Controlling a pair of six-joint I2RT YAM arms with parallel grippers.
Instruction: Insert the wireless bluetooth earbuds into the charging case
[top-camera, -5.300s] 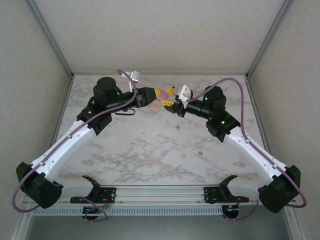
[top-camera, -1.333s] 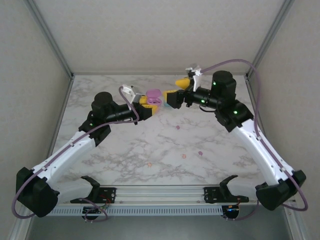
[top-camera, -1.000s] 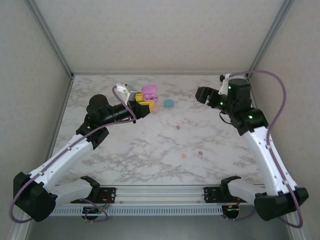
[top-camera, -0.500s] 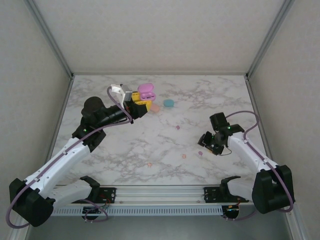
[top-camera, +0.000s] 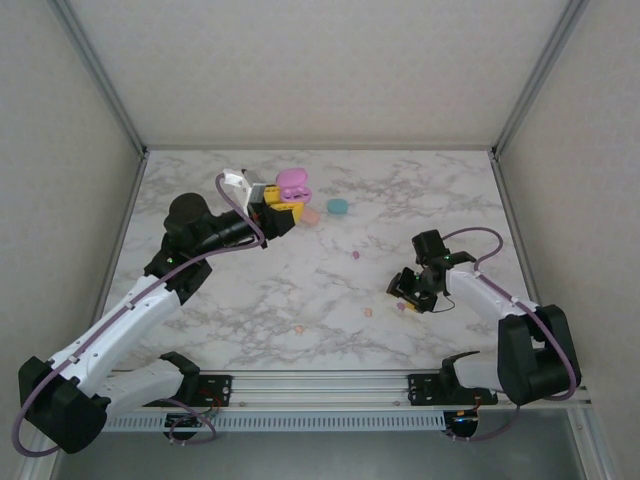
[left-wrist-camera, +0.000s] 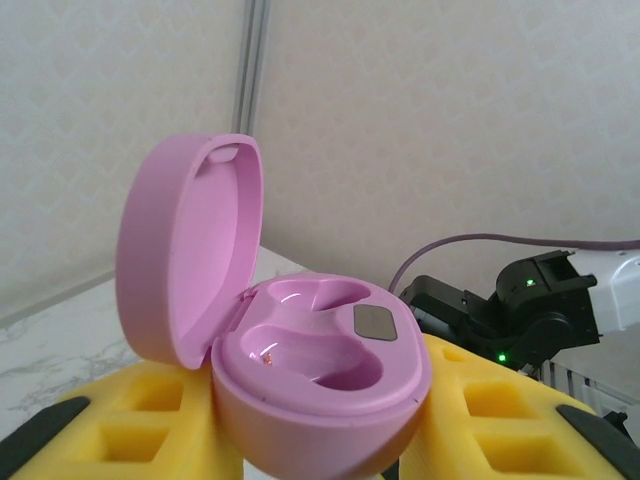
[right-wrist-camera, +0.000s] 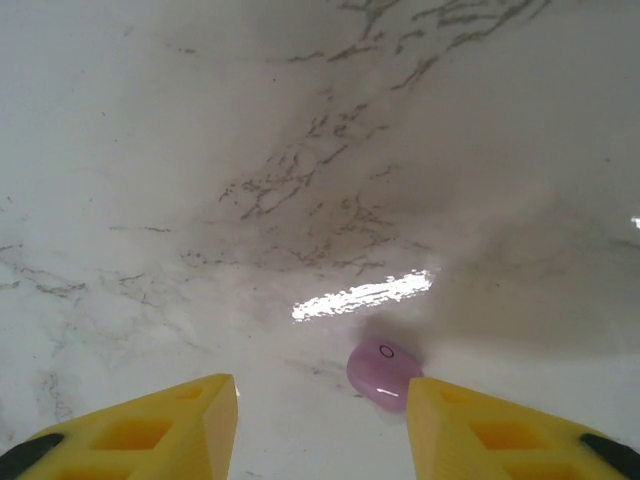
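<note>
Well, in the top view my left jaws hold a pink-purple oval charging case (top-camera: 293, 185) up over the far left part of the white marble counter (top-camera: 250, 290), with its lid hinged open. Near it on the counter lie an orange-pink oval case (top-camera: 311, 215) and a teal oval case (top-camera: 338, 206), side by side. My right jaws are low at the right, just above a tiny purple pebble-like earbud (top-camera: 401, 306). A second purple earbud (top-camera: 355, 255) lies mid-counter, well apart. One orange-pink earbud (top-camera: 367, 312) sits just left of my right jaws, and another orange-pink earbud (top-camera: 298, 328) lies farther left.

Next, on my left wrist, my left jaws are closed on the charging case's lower half (left-wrist-camera: 320, 370), with a yellow foam pad (left-wrist-camera: 140, 420) on either side. The lid stands up at the left and the two wells face upward. My right arm (left-wrist-camera: 520, 310) shows behind.

Lastly, on my right wrist, my right jaws stand part open and grip nothing. The purple earbud (right-wrist-camera: 383, 375) lies on the counter between them, just beside the right pad (right-wrist-camera: 480, 430) and apart from the left pad (right-wrist-camera: 150, 430). I cannot tell whether the right pad touches it.
</note>
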